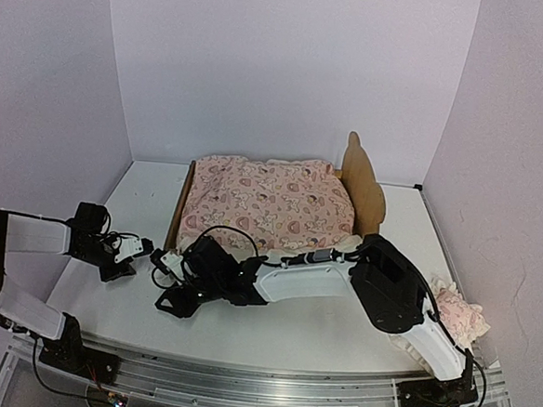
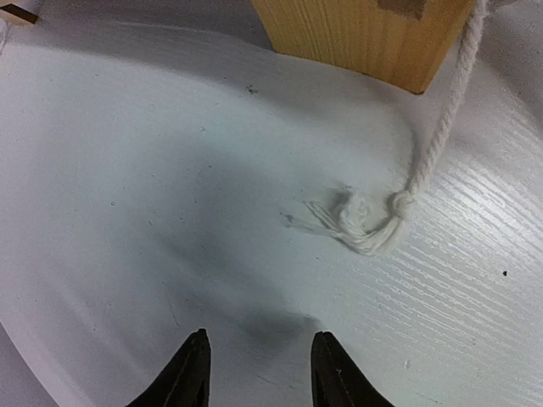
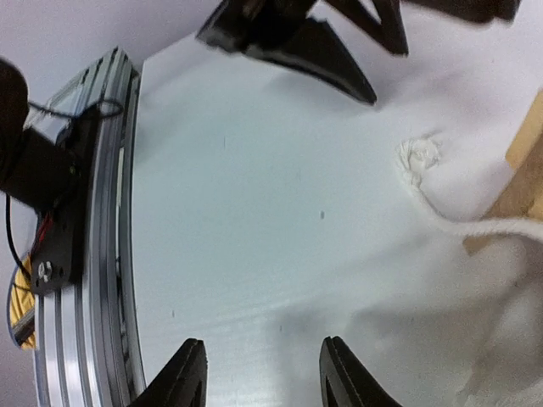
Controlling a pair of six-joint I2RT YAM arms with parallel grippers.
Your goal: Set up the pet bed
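The pet bed (image 1: 359,172) stands at the back middle of the table, its plywood headboard to the right and its footboard to the left. A pink printed cover (image 1: 267,203) lies over it. A white cord with a frayed knotted end (image 2: 366,227) hangs from the bed's near left corner (image 2: 365,38) onto the table; the cord also shows in the right wrist view (image 3: 417,157). My left gripper (image 2: 259,373) is open and empty, just short of the knot. My right gripper (image 3: 263,373) is open and empty over bare table, beside the left gripper (image 1: 135,257).
A small pink ruffled pillow (image 1: 457,314) lies at the table's right edge, behind the right arm. The metal rail (image 3: 85,254) runs along the table's near edge. The right arm (image 1: 313,276) stretches across the front of the bed. White walls enclose the table.
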